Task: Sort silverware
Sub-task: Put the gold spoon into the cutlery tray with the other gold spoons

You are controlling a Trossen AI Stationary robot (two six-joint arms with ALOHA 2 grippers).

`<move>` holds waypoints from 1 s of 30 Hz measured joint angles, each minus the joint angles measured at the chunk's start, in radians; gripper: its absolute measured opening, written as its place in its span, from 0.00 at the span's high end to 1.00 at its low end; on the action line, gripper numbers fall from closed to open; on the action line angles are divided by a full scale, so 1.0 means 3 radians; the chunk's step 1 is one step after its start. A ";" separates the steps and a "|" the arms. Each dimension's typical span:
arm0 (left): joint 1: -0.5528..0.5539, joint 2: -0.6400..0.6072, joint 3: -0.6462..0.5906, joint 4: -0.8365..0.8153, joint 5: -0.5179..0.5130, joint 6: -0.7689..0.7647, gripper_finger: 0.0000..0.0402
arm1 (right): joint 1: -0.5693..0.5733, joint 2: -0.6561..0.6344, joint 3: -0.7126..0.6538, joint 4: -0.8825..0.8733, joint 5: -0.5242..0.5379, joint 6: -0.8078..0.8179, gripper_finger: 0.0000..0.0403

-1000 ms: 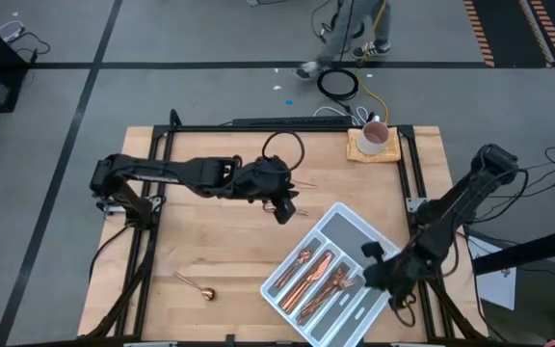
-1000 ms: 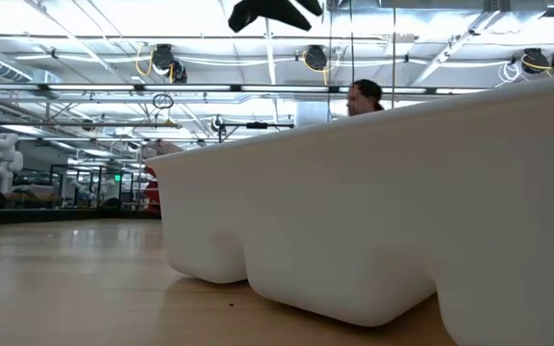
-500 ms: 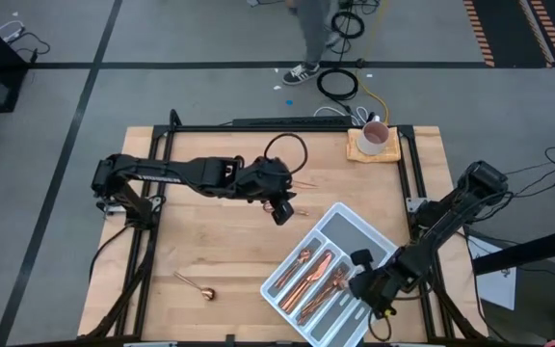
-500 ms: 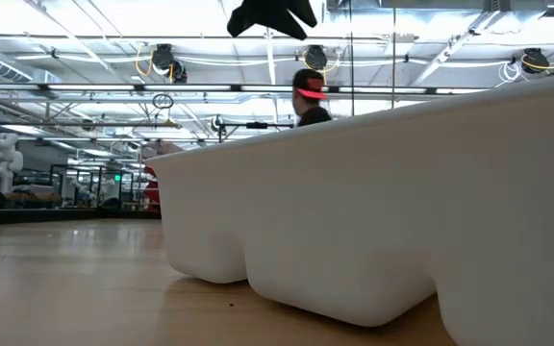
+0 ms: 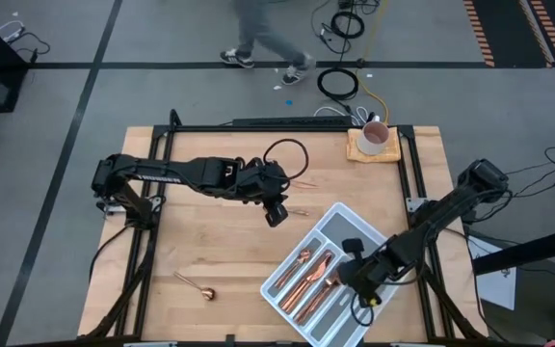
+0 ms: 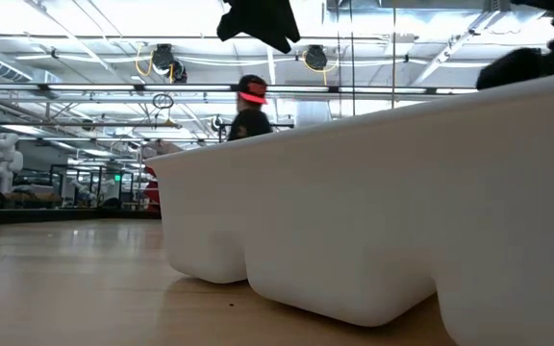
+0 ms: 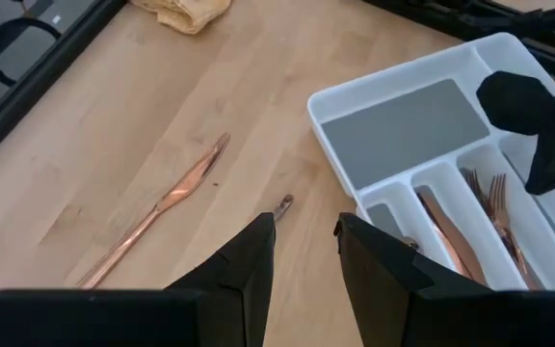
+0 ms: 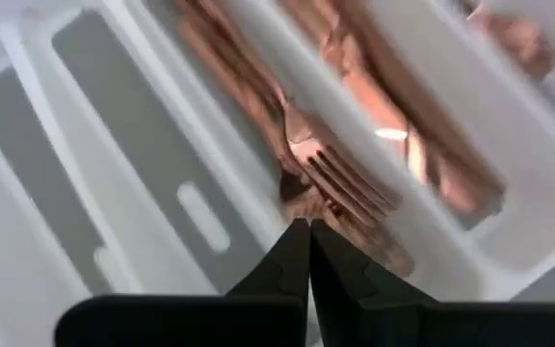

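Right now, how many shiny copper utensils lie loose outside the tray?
3: a copper spoon at front-left, a copper knife beside the left gripper, a third piece just ahead of it. Others may be hidden.

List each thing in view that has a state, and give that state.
left gripper: open, empty, above the bare table.
right gripper: shut, empty, over the tray.
knife: flat on the table.
spoon: on the table, unsorted.
forks: in a tray slot.
cup: upright on its coaster.
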 joint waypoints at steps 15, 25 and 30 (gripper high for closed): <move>0.0026 -0.0079 -0.0017 -0.0199 -0.0357 -0.0123 0.69 | -0.0677 -0.0487 0.0620 -0.1079 0.1438 0.0068 0.99; 0.0019 -0.1074 -0.0385 -0.0120 -0.0382 -0.0032 0.69 | -0.1700 -0.0214 0.0618 -0.0071 0.0577 -0.0897 0.71; 0.0019 -0.1579 -0.0451 -0.0112 -0.0506 -0.0018 0.69 | -0.2060 0.0311 0.0885 0.0229 0.0555 -0.0964 0.59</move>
